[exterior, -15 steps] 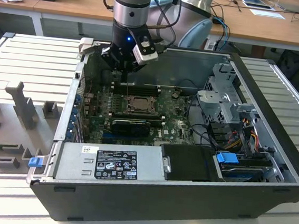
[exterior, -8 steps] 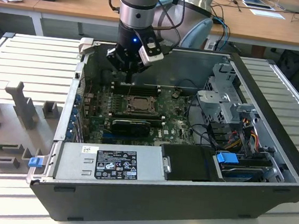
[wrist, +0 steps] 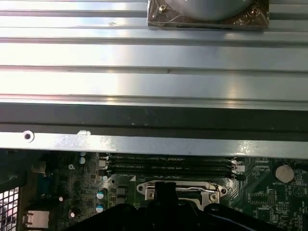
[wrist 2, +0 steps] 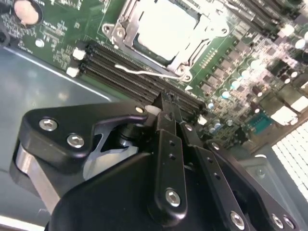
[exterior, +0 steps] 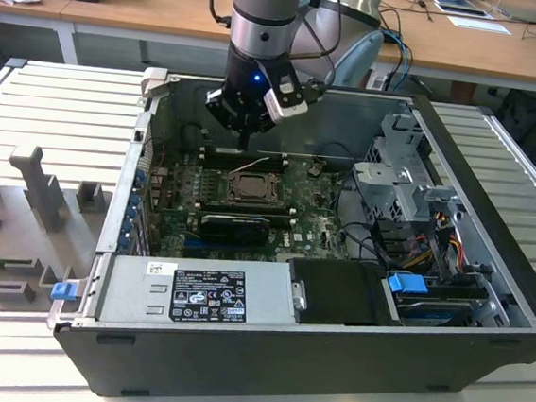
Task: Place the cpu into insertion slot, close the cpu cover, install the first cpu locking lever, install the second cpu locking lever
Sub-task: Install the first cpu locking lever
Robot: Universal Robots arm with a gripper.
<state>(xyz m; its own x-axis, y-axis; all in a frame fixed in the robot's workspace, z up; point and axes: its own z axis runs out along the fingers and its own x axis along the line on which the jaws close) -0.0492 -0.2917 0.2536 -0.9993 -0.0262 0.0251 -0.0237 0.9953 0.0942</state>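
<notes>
We are hovering the claw (wrist 2: 166, 107), pinched narrow and empty, over the memory slots (wrist 2: 120, 67) beside a loose-looking locking lever (wrist 2: 144, 73); the cpu (wrist 2: 163, 26) is sitting in the insertion slot (wrist 2: 118, 32). A glancing push, we judge, is risking the wire springing onto the board (wrist 2: 62, 33).

text: none legible | white label (exterior: 163, 269) and black label (exterior: 209, 300) on power supply (exterior: 266, 301); print unreadable

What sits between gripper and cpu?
Second wrist view: black memory slots and a thin wire cpu locking lever lie between gripper and cpu.
</notes>
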